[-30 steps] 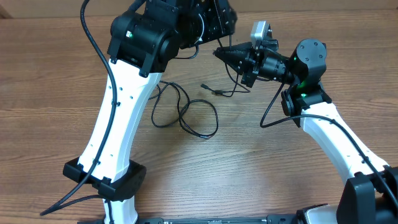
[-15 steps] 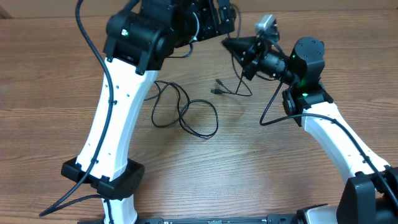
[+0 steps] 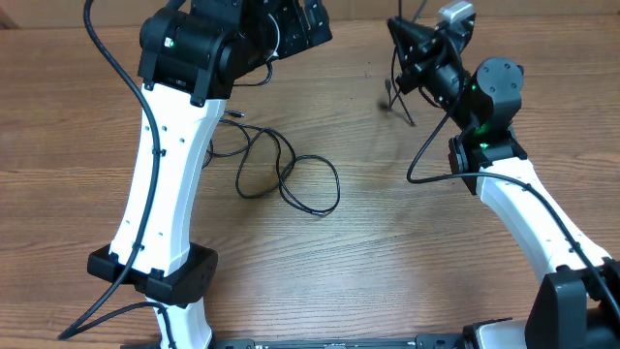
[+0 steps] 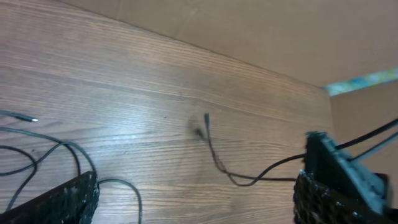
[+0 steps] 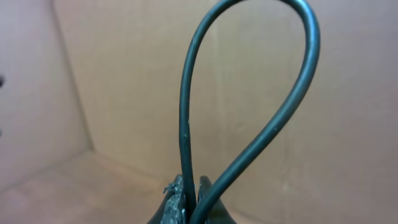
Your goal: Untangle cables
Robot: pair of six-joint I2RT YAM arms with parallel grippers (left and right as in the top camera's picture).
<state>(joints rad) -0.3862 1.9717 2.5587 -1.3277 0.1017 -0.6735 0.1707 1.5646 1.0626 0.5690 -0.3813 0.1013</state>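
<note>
My right gripper pinches one cable in a tight loop above the table. My left gripper is wide open and empty. The other cables lie looped, well apart. I should pull slowly, so no knot tightens.

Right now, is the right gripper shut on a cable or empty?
Shut, and not empty: in the right wrist view the right gripper pinches a black cable loop between its closed jaws.
</note>
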